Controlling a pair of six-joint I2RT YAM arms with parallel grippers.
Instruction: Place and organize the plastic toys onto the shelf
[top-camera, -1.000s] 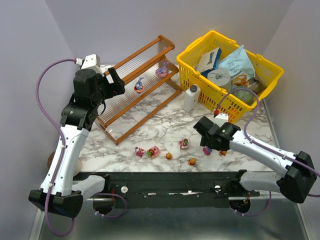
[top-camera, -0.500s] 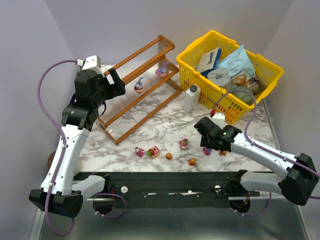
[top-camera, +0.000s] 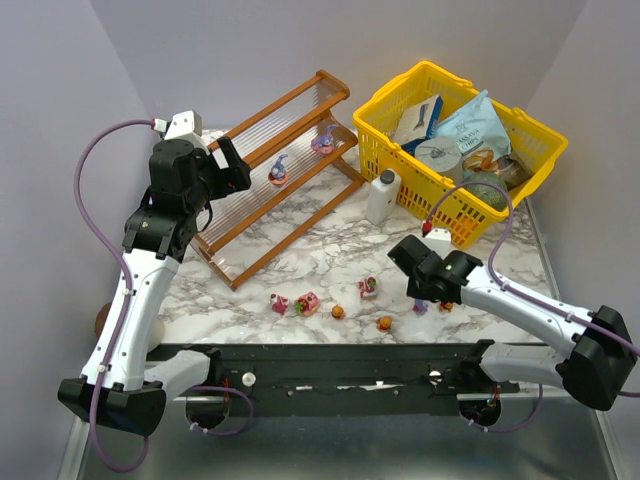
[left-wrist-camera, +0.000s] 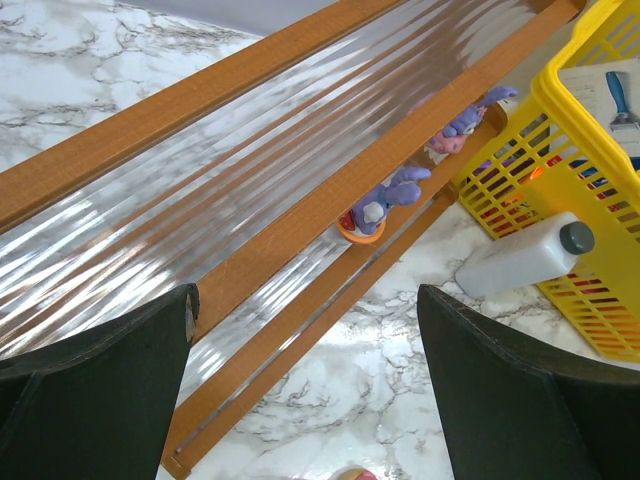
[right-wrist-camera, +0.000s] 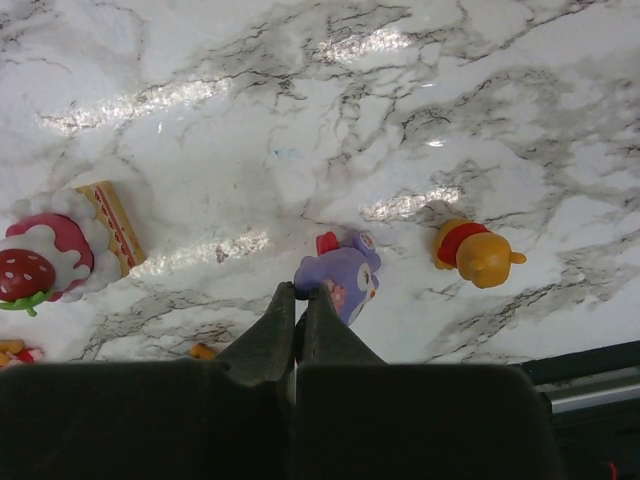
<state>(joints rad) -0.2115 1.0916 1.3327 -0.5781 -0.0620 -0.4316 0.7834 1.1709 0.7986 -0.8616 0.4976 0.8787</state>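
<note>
The right hand (right-wrist-camera: 297, 295) has its 2 dark fingers pressed together. Just right of their tips a small purple plastic figurine (right-wrist-camera: 340, 277) lies on the white marble bench (right-wrist-camera: 250, 120). Farther right lies a yellow bear figurine in a red top (right-wrist-camera: 473, 256); at the left, a pink strawberry-cake toy (right-wrist-camera: 55, 255).

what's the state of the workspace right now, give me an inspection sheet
surface: marble table, no spills seen
job's things: shelf holds two shelved toys; about seven loose toys lie on the table by the arm bases
clutter: yellow basket of packaged goods; white bottle stands beside it
grippers: left gripper open over the shelf; right gripper shut, empty, tips beside a purple toy
cables: purple cables loop off both arms, clear of the toys
surroundings: plain walls, nothing else seen
</note>
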